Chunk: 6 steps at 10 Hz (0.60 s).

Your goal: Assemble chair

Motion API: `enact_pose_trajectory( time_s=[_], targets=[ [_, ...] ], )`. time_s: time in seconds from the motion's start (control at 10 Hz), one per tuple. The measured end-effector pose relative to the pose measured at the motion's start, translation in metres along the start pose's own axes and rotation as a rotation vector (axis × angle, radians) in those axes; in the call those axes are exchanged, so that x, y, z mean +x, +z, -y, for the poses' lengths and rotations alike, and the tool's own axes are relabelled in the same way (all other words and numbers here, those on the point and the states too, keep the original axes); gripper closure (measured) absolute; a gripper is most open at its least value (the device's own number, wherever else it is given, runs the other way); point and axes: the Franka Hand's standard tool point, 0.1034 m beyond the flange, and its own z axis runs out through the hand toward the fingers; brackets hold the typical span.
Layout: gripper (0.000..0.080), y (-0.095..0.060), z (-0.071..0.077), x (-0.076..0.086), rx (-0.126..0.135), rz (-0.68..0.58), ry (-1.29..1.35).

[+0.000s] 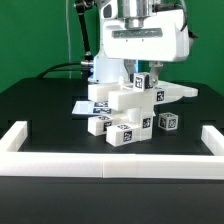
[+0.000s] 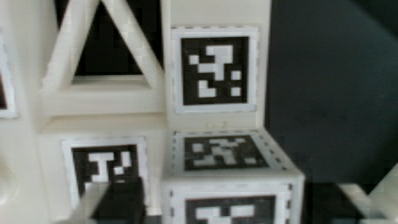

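gripper (image 1: 141,70) over chair (image 1: 122,110), mid-table (image 1: 40,110) | straddling upright tagged piece (image 2: 214,75), presumably to seat it squarely | jaws: opening

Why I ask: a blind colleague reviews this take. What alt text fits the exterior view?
A white robot gripper hangs low over a cluster of blocky white chair parts with black-and-white marker tags. The parts sit on a black table, behind a low white border rail, against a green backdrop.
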Motion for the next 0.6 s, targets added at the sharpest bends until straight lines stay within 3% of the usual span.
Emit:
enact_pose_trajectory(
  time_s=[0.1, 0.2, 0.3, 0.5, 0.6],
  targets=[
    [0.0303, -0.005, 0.003, -0.004, 0.008, 0.005, -0.004],
    [0.0178, -0.011, 0.006, -0.01, 0.023, 0.01, -0.001],
    [0.0158, -0.017, 0.009, -0.02, 0.035, 0.017, 0.01],
    [0.0151, -0.02, 0.01, -0.04, 0.035, 0.03, 0.034],
    [0.0151, -0.019, 0.009, -0.038, 0.034, 0.029, 0.026]
  ],
)
